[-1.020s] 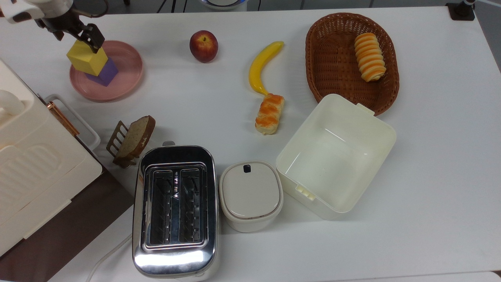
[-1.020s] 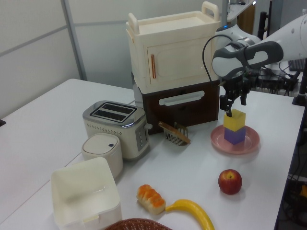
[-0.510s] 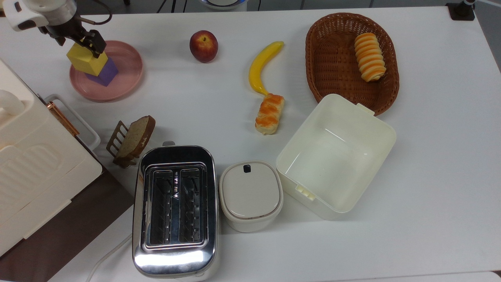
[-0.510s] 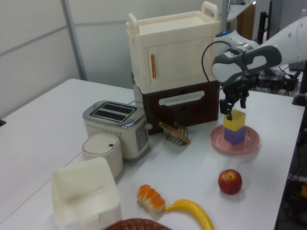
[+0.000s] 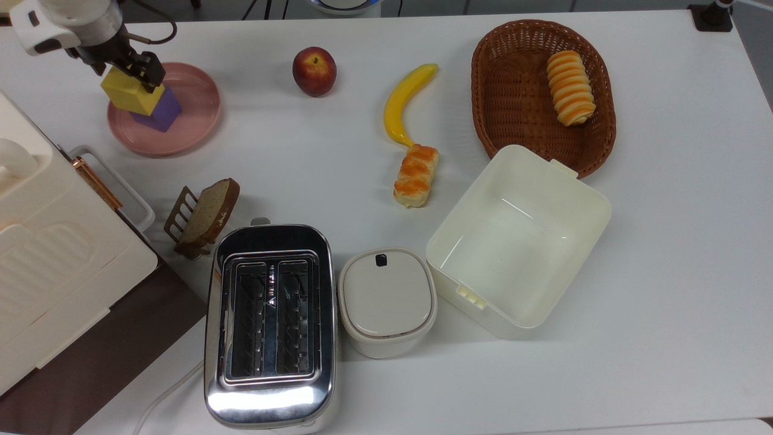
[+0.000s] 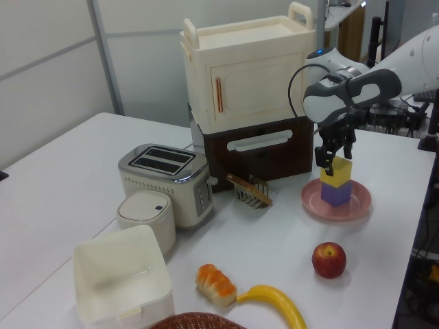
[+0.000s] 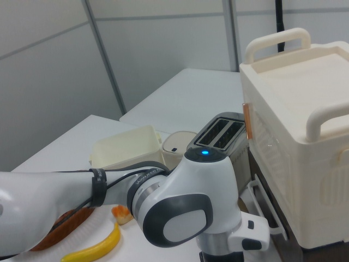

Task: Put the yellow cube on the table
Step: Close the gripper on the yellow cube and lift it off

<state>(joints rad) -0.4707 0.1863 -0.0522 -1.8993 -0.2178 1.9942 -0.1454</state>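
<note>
Where the yellow cube [image 5: 125,90] was overhung a second ago by a gripper [image 5: 128,65] held higher, the fingers are now lowered to either side of the block's upper part. The jaws are set apart, one dark finger [image 5: 151,69] being seen against its face on the top view's right; whether the block is actually squeezed cannot be told. The cube is found stacked on the purple cube [image 5: 160,110], unmoved from a second ago, and both are carried by the pink plate [image 5: 193,115] near the top view's upper left corner. In the left view the gripper [image 6: 335,157] is seen around the yellow cube [image 6: 337,172] above the plate [image 6: 355,204]. The white table [image 5: 664,272] beside the plate is not touched by the block. The red apple [image 5: 314,70] is unmoved.
</note>
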